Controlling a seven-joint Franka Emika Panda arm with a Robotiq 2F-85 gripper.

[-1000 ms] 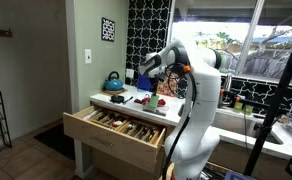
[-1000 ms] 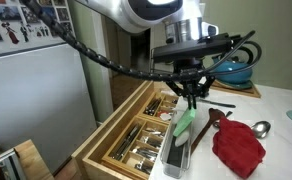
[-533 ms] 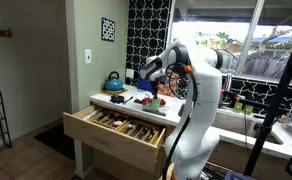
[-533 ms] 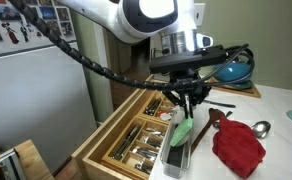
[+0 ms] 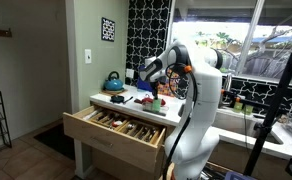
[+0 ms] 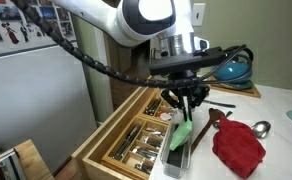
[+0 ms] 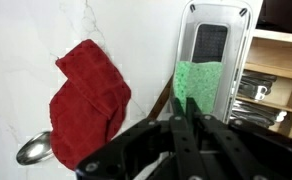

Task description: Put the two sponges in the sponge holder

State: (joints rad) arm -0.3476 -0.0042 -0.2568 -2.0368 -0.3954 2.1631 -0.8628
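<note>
one green sponge (image 7: 208, 82) in one sponge holder (image 7: 240, 60) (one red cloth (image 7: 86, 95) beside)

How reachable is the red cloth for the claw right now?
Probably yes: the red cloth lies uncovered on the counter beside the sponge holder, over which the claw hangs. The claw looks shut on the green sponge, so it would need to release first.

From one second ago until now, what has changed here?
The gripper came down, jaws shut on the green sponge, lowering it further into the sponge holder. The red cloth, the spoon and the open drawer stayed as they were.
</note>
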